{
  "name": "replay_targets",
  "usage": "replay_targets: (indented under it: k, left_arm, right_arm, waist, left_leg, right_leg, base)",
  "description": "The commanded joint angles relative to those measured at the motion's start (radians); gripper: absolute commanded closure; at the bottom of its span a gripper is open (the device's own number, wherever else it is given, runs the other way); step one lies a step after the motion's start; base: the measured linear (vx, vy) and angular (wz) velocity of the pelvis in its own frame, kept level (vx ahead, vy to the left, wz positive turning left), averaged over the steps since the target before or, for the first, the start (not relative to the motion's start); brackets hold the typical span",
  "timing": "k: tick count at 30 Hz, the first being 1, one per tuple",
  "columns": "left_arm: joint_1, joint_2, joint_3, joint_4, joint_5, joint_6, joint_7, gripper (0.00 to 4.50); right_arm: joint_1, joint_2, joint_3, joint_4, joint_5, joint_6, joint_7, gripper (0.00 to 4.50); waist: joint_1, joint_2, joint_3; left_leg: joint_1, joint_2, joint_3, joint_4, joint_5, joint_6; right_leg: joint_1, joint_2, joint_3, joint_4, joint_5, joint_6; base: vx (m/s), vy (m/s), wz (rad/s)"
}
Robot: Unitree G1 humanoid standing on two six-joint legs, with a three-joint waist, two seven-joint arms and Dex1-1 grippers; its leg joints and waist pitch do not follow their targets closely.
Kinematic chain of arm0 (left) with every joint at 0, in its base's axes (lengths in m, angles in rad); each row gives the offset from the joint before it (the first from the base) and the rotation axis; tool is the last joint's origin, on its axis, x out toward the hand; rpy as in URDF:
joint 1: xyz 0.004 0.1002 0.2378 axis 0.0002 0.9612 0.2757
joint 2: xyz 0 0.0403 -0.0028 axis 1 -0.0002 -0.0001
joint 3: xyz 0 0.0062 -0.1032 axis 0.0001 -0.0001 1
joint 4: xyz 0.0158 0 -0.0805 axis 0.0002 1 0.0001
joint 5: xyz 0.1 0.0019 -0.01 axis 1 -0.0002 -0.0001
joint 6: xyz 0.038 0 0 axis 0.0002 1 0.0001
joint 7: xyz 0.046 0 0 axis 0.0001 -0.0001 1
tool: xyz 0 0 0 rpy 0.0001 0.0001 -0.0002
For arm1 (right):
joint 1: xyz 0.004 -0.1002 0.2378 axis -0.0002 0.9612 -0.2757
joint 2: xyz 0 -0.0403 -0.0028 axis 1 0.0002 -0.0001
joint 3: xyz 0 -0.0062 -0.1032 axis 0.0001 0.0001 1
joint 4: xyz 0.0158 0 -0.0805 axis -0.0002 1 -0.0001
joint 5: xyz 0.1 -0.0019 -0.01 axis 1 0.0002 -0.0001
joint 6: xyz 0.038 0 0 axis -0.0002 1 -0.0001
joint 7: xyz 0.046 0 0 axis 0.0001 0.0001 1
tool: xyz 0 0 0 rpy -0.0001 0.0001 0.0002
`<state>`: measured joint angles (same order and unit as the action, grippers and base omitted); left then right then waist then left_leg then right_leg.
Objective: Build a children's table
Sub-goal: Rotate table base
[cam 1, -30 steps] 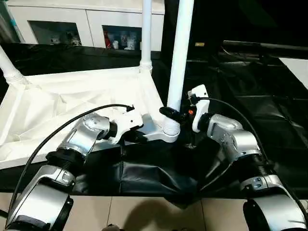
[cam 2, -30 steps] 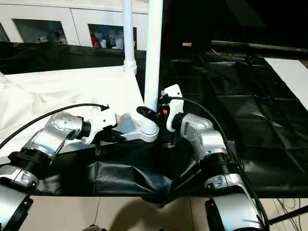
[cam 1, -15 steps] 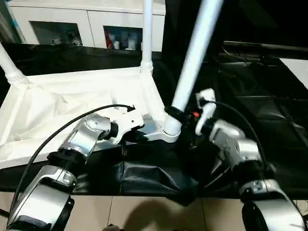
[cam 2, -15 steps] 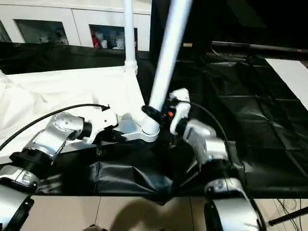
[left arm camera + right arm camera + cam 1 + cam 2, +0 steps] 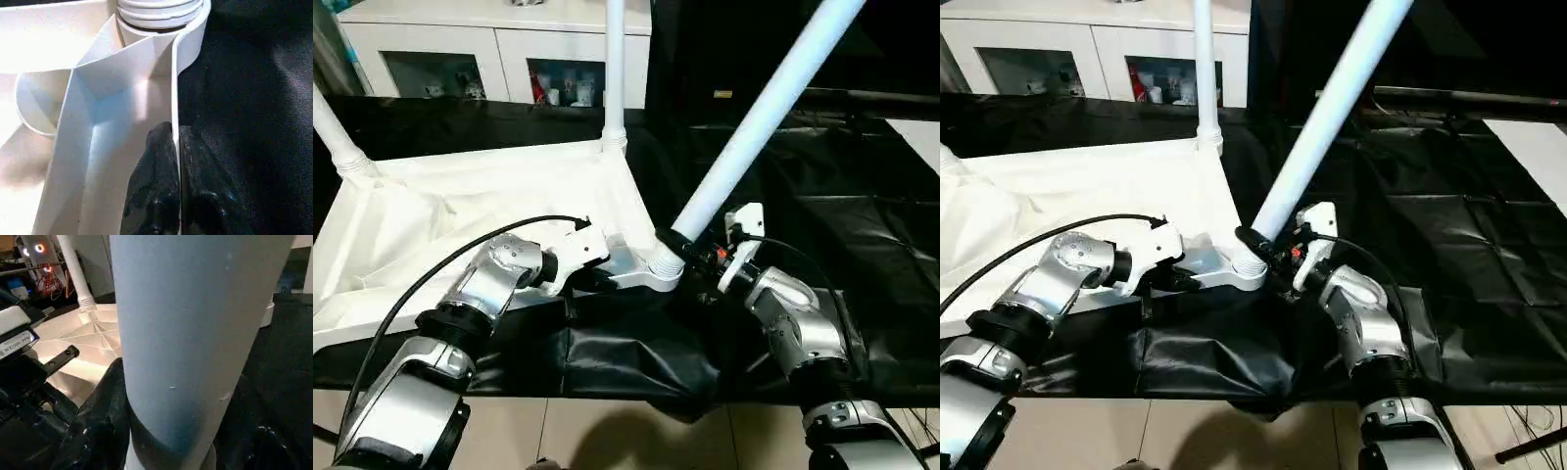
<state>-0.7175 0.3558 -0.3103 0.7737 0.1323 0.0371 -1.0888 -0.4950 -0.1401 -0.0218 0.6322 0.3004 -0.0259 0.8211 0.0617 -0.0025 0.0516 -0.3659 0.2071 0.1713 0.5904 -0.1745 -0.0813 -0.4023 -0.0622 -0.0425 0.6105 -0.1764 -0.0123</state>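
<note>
Table top: we saw the white plastic square table top (image 5: 460,211) lying upside down on the black-covered surface (image 5: 862,225), its ribbed underside facing up, with diagonal ribs and a raised rim.
Near corner socket: the round white corner socket (image 5: 658,272) sat at the corner nearest us, ringed with ridges where the leg entered.
Tilted leg: the long white tapered tube leg (image 5: 759,122) rose from that socket, leaning steeply toward our right rather than standing straight.
Upright legs: a second white tube leg (image 5: 614,69) stood upright in the far corner socket; a third white tube leg (image 5: 335,132) stood at the far left corner, slanting in the head view.
Left gripper: our left gripper (image 5: 173,147) was closed on the thin rim wall of the table top beside the near socket, one black finger on each face of the wall.
Right gripper: our right gripper (image 5: 690,250) clasped the tilted leg just above the socket, a black finger (image 5: 105,416) pressed against the tube's side.
Background: a white cabinet with glass-fronted shelves (image 5: 499,54) stood behind the surface.
</note>
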Motion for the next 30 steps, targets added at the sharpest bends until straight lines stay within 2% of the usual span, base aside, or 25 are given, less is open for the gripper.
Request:
replay_targets:
  k: [1,2,3,4,7,9,10,15,16,17,19,24,30]
  left_arm:
    - [-0.029,-0.001,0.009,0.01,0.009,-0.007,0.039,4.5]
    - [-0.028,-0.001,0.007,0.011,0.01,-0.009,0.036,4.5]
    - [-0.026,0.002,0.004,0.008,0.011,-0.012,0.027,4.5]
    - [-0.026,0.004,0.001,0.009,0.012,-0.017,0.022,4.5]
    - [-0.018,0.013,-0.004,0.001,0.012,-0.025,0.005,4.5]
    - [-0.016,0.016,-0.005,-0.002,0.013,-0.026,0.002,4.5]
    - [-0.015,0.016,-0.006,-0.004,0.013,-0.026,0.001,4.5]
    - [0.001,0.034,-0.01,-0.021,0.012,-0.034,-0.02,4.5]
    - [0.002,0.035,-0.01,-0.023,0.012,-0.034,-0.021,4.5]
    - [0.006,0.038,-0.011,-0.029,0.012,-0.034,-0.024,4.5]
    - [0.009,0.04,-0.011,-0.032,0.011,-0.037,-0.027,4.5]
    - [0.025,0.041,-0.017,-0.056,0.005,-0.039,-0.048,4.5]
    - [0.038,0.054,-0.022,-0.081,0.0,-0.039,-0.078,4.5]
  right_arm:
    - [0.037,-0.006,0.058,0.039,-0.046,0.028,0.039,2.64]
    - [0.032,-0.009,0.063,0.049,-0.052,0.029,0.043,2.64]
    - [0.026,-0.012,0.073,0.057,-0.059,0.035,0.054,2.64]
    - [0.023,-0.015,0.08,0.064,-0.064,0.034,0.062,2.64]
    - [0.005,-0.032,0.125,0.081,-0.086,0.082,0.116,2.64]
    - [0.0,-0.038,0.138,0.086,-0.095,0.097,0.134,2.64]
    - [-0.002,-0.041,0.142,0.088,-0.099,0.103,0.141,2.64]
    - [-0.058,-0.063,0.175,0.142,-0.131,0.131,0.2,2.65]
    - [-0.062,-0.065,0.177,0.146,-0.133,0.132,0.206,2.65]
    - [-0.077,-0.07,0.185,0.16,-0.138,0.144,0.224,2.65]
    - [-0.093,-0.075,0.192,0.176,-0.143,0.148,0.245,2.65]
    - [-0.146,-0.085,0.215,0.23,-0.173,0.157,0.29,2.65]
    - [-0.19,-0.084,0.242,0.284,-0.2,0.16,0.331,2.65]
  waist:
    - [-0.003,0.01,-0.066]
    - [-0.004,0.006,-0.066]
    - [-0.003,0.007,-0.065]
    - [-0.005,0.003,-0.065]
    - [-0.007,0.005,-0.064]
    - [-0.008,-0.004,-0.065]
    - [-0.007,-0.002,-0.065]
    - [-0.008,-0.009,-0.063]
    - [-0.007,-0.007,-0.064]
    - [-0.008,-0.011,-0.064]
    - [-0.008,-0.01,-0.064]
    - [-0.009,-0.018,-0.065]
    - [-0.012,-0.02,-0.065]
  left_leg:
    - [0.013,0.018,-0.001,-0.072,-0.258,0.012]
    - [0.012,0.017,-0.001,-0.072,-0.255,0.014]
    - [0.012,0.017,-0.001,-0.072,-0.254,0.015]
    - [0.011,0.017,-0.001,-0.072,-0.257,0.016]
    - [0.011,0.017,-0.001,-0.072,-0.258,0.017]
    - [0.009,0.017,-0.001,-0.072,-0.244,0.024]
    - [0.009,0.018,0.0,-0.071,-0.234,0.026]
    - [0.01,0.019,0.002,-0.071,-0.237,0.027]
    - [0.011,0.02,0.0,-0.072,-0.237,0.026]
    - [0.01,0.02,0.001,-0.072,-0.239,0.026]
    - [0.01,0.021,0.001,-0.072,-0.236,0.028]
    - [0.012,0.023,0.002,-0.074,-0.257,0.021]
    - [0.012,0.025,0.0,-0.076,-0.272,0.015]
  right_leg:
    - [0.05,-0.064,0.036,-0.073,-0.194,-0.239]
    - [0.05,-0.063,0.035,-0.073,-0.198,-0.237]
    - [0.05,-0.064,0.035,-0.074,-0.201,-0.236]
    - [0.05,-0.064,0.035,-0.074,-0.215,-0.233]
    - [0.049,-0.064,0.036,-0.076,-0.235,-0.227]
    - [0.051,-0.064,0.035,-0.075,-0.227,-0.227]
    - [0.049,-0.066,0.036,-0.074,-0.218,-0.228]
    - [0.047,-0.066,0.036,-0.075,-0.237,-0.226]
    - [0.047,-0.067,0.036,-0.074,-0.24,-0.226]
    - [0.047,-0.067,0.036,-0.074,-0.243,-0.226]
    - [0.045,-0.066,0.036,-0.074,-0.234,-0.23]
    - [0.044,-0.067,0.036,-0.075,-0.25,-0.227]
    - [0.041,-0.066,0.035,-0.075,-0.269,-0.222]
  base:
    - [0.0,0.0,0.0]
    - [0.0,0.0,0.0]
    - [0.0,0.0,0.0]
    - [0.0,0.0,0.0]
    - [0.0,0.0,0.0]
    - [0.0,0.0,0.0]
    - [0.0,0.0,0.0]
    - [0.0,0.0,0.0]
    - [0.0,0.0,0.0]
    - [0.0,0.0,0.0]
    - [0.0,0.0,0.0]
    - [0.0,0.0,0.0]
    - [0.0,0.0,0.0]
